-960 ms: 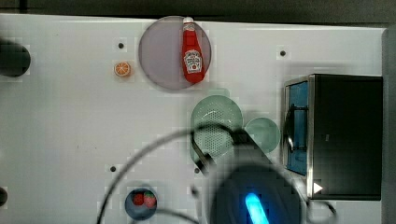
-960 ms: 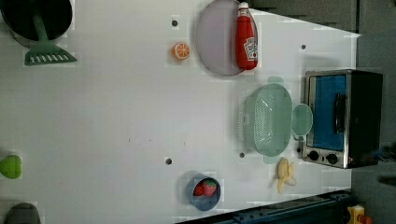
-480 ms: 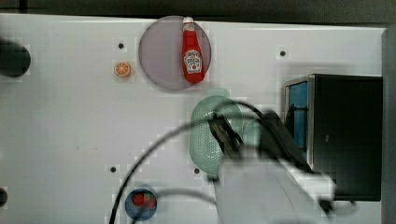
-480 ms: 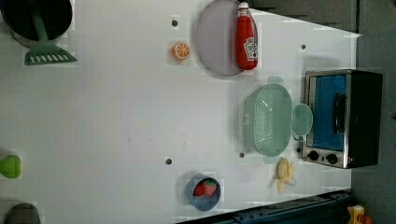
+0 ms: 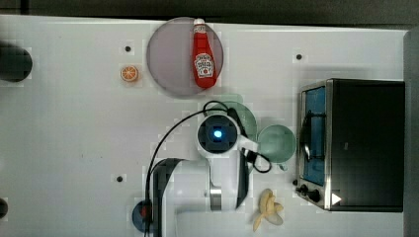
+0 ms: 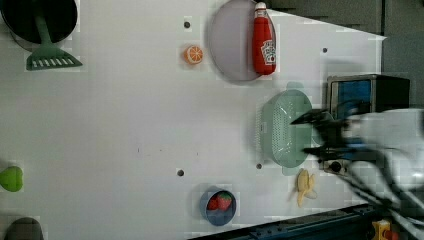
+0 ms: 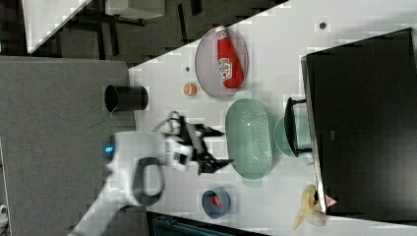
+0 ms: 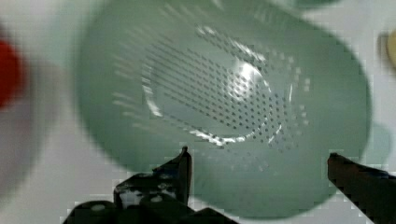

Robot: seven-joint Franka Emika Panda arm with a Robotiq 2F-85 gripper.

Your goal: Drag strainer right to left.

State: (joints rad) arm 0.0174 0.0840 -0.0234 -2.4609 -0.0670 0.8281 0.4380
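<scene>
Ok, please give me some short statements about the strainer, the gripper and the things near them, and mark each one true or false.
1. The gripper is open above the strainer. True.
2. The ketchup bottle lies inside the strainer. False: it lies on the grey plate.
3. In the left view, a cup stands between the strainer and the toaster oven. True.
4. The gripper holds the banana. False: the banana lies on the table, and the gripper holds nothing.
5. The strawberry sits in a blue bowl. True.

Bright, even light; arm [image 6: 390,145] blurred, blocky compression.
</scene>
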